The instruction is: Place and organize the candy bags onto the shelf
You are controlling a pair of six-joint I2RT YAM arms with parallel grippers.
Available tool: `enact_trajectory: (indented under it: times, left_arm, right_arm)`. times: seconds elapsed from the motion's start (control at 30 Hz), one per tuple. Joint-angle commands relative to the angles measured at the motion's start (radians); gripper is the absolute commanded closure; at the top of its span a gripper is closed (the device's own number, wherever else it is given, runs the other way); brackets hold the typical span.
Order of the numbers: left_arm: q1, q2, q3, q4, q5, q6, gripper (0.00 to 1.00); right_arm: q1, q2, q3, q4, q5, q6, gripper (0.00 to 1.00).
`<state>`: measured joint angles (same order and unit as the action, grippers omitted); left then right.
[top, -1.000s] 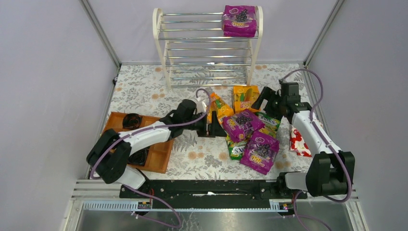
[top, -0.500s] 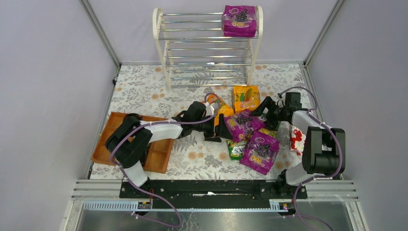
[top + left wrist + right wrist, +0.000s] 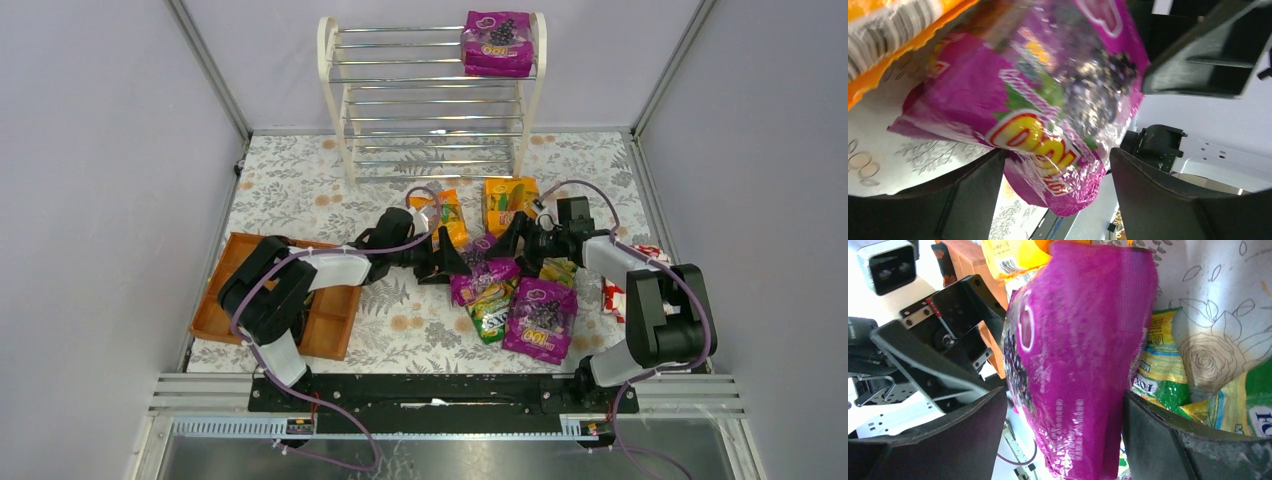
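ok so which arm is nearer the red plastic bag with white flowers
Right. The right arm passes directly over the red plastic bag with white flowers; the left arm lies beyond the candy bags, over the brown wooden tray.

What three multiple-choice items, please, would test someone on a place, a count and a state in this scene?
1. Where on the shelf does the shelved purple bag lie?
A. top tier, right end
B. bottom tier, left end
C. middle tier, centre

2. How many orange bags lie on the table?
A. one
B. two
C. four

3. How do the left tool's fingers stand?
A. shut on an orange bag
B. apart, a loose purple bag between them
C. apart, nothing between them

Answers:
1 A: the top view shows it on the uppermost rods by the right panel.
2 B: both lie just before the shelf.
3 B: the left wrist view shows a finger on each side of it.
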<state>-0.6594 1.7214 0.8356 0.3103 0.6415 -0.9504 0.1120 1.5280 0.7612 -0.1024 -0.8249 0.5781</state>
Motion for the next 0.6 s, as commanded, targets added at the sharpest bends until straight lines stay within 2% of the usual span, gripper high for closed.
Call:
enact_trajectory:
  times: [0.0, 0.13, 0.37, 0.57]
  left_arm:
    - [0.002, -0.040, -0.045, 0.042, -0.049, 0.011, 0.23]
    - [0.023, -0.052, -0.069, -0.008, -0.090, 0.032, 0.38]
    - [0.035, -0.056, -0.112, -0.038, -0.131, 0.055, 0.51]
    - [0.044, -0.043, -0.159, -0.012, -0.134, 0.053, 0.56]
  right_arm:
    - [0.019, -0.045, -0.026, -0.012, -0.008, 0.023, 0.14]
    - [-0.004, 0.002, -0.026, -0.013, 0.037, 0.036, 0.11]
    - [-0.021, 0.087, 0.064, -0.083, 0.027, -0.051, 0.01]
    - [0.022, 0.181, 0.154, -0.125, -0.054, -0.121, 0.00]
